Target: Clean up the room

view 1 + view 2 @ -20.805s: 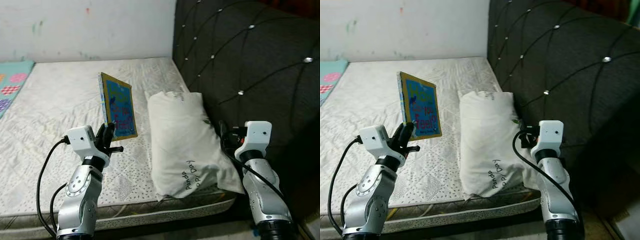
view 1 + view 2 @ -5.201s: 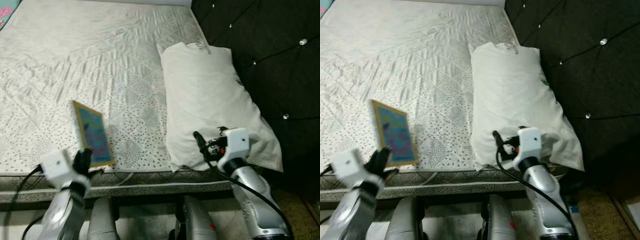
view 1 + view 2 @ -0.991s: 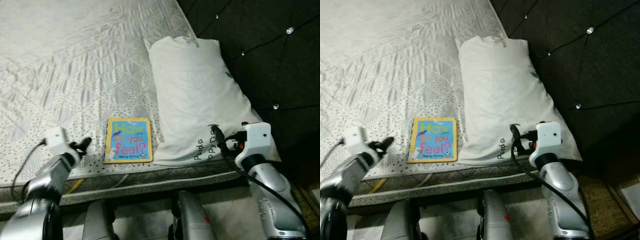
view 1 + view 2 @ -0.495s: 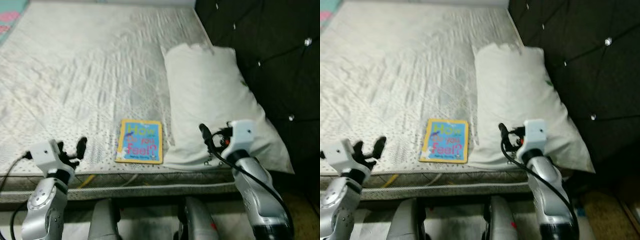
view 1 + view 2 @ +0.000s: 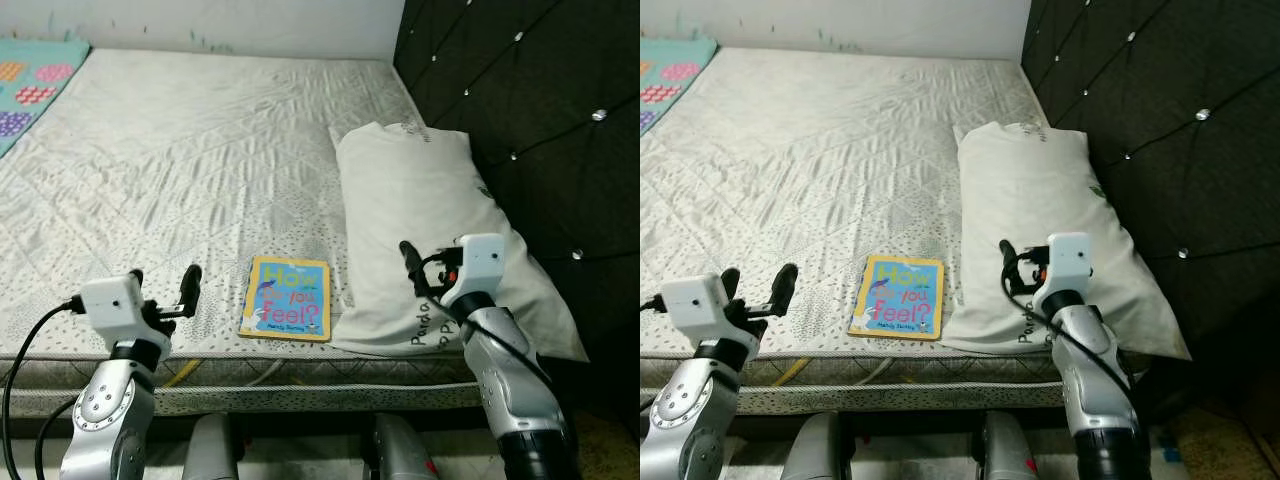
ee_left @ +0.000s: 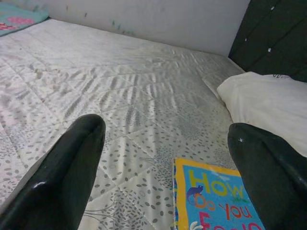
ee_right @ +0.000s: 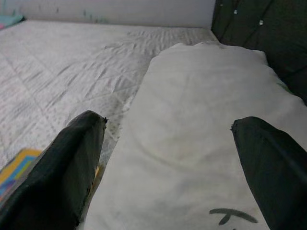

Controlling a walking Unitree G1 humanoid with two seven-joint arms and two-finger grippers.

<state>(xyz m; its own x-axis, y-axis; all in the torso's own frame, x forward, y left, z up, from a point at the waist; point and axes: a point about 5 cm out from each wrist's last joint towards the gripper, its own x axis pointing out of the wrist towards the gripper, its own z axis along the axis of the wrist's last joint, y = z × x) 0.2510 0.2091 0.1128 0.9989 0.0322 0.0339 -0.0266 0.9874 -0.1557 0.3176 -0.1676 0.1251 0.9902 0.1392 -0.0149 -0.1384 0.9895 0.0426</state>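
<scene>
Book (image 5: 287,311) lies flat nr mattress (image 5: 180,170) edge, beside pillow (image 5: 430,240). Left gripper (image 5: 162,296), right gripper (image 7: 168,158) both spread wide, empty. Risk: a nudge probably slides book off.

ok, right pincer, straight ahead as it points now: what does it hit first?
Most likely the white fabric pillow: the open right pincer looks along its top, low over it. Past that lies the quilted pale mattress. Depth is hard to judge.
</scene>
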